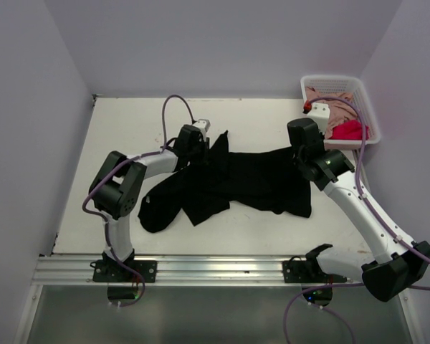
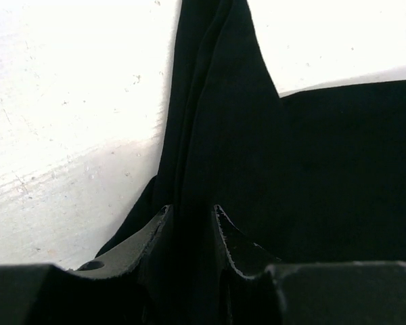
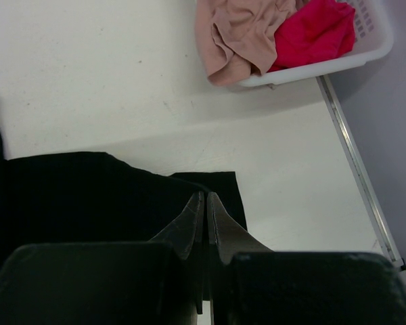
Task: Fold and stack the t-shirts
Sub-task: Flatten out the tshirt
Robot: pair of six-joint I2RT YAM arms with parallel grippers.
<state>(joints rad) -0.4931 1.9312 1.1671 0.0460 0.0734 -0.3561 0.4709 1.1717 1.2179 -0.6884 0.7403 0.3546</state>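
A large black t-shirt (image 1: 258,179) lies spread and rumpled across the middle of the white table. My left gripper (image 1: 209,149) is at the shirt's far left part, where a strip of cloth runs off toward the back. In the left wrist view its fingers (image 2: 164,220) are closing on a thick bunch of the black t-shirt (image 2: 325,169). My right gripper (image 1: 299,152) is at the shirt's far right corner. Its jaws (image 3: 205,200) are pressed together on the edge of the black t-shirt (image 3: 74,196). A dusty pink t-shirt (image 3: 237,34) and a red t-shirt (image 3: 314,30) lie crumpled in the basket.
The white lattice basket (image 1: 364,107) stands at the table's far right corner, against the right wall; its rim (image 3: 365,57) shows in the right wrist view. Walls close the table at the back and on both sides. A metal rail (image 1: 215,269) runs along the near edge.
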